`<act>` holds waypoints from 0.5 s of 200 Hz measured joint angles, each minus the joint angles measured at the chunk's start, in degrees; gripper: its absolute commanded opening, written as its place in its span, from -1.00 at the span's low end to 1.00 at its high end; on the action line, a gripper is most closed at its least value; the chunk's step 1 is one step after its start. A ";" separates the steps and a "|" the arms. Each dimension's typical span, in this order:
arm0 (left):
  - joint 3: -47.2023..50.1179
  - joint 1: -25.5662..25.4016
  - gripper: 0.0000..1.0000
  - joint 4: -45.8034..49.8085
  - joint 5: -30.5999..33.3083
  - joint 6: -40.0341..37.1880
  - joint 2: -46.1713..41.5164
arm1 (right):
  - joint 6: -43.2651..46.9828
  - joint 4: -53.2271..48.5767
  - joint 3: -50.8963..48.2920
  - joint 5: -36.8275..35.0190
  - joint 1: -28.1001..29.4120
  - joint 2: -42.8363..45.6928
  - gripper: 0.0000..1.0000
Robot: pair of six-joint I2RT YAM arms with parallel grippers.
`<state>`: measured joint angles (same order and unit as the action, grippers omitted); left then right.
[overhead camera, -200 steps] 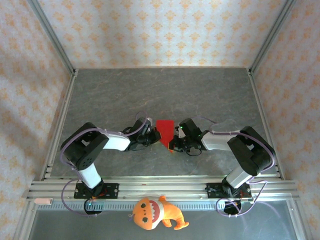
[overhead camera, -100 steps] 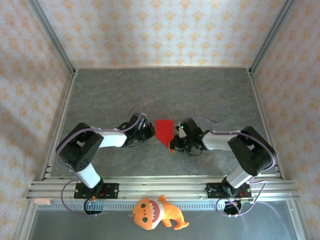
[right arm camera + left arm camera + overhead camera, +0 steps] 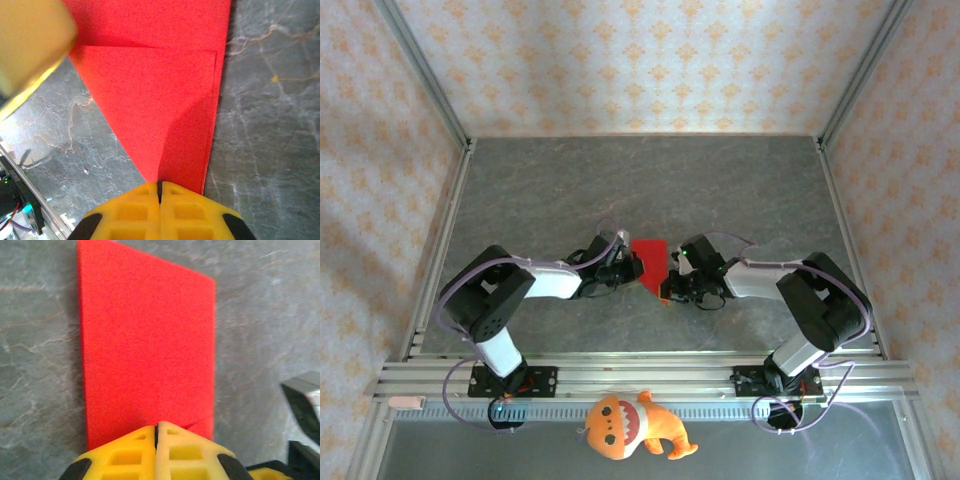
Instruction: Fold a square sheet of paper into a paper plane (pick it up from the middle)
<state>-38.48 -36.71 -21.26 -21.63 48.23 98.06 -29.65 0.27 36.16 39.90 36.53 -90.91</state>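
Left gripper first: jaws clenched, yellow fingertips shut flat against each other, planted right at one edge of the red paper. No paper shows between them, so I read this as a closed tip used to press down, not a pinch. There's a short crease just beside the tips, which would explain the pressure there.

Over to the right gripper: also clenched, no gap, its tips touching the pointed corner of the red paper where a diagonal fold runs down to meet the straight edge. Whether that point is nipped between the tips or only pinned under them, I can't tell. A triangular flap lies doubled over the layer beneath, and holding the corner looks meant to keep that flap from springing open.

From above, the two grippers sit on opposite sides of the red paper, left one at its left edge, right one at its lower right corner, bracing it from both sides. The paper lies flat on the grey table, partly folded and not yet a dart. The orange plush toy sits well apart from the paper, beyond the arm bases.
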 measured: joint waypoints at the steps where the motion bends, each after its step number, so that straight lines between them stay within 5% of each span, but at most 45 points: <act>1: 0.00 0.00 -0.89 0.02 0.00 -0.02 0.11 | -0.02 -0.07 0.04 0.00 0.00 0.00 -1.00; 100: -0.72 0.00 -0.92 -1.77 -0.28 -0.37 2.80 | -2.62 -0.55 8.81 1.25 1.01 -5.55 -1.00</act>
<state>-39.20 -36.71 -23.03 -21.91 47.86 100.86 -32.27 -0.27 44.97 41.15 37.54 -96.47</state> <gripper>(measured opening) 0.047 0.052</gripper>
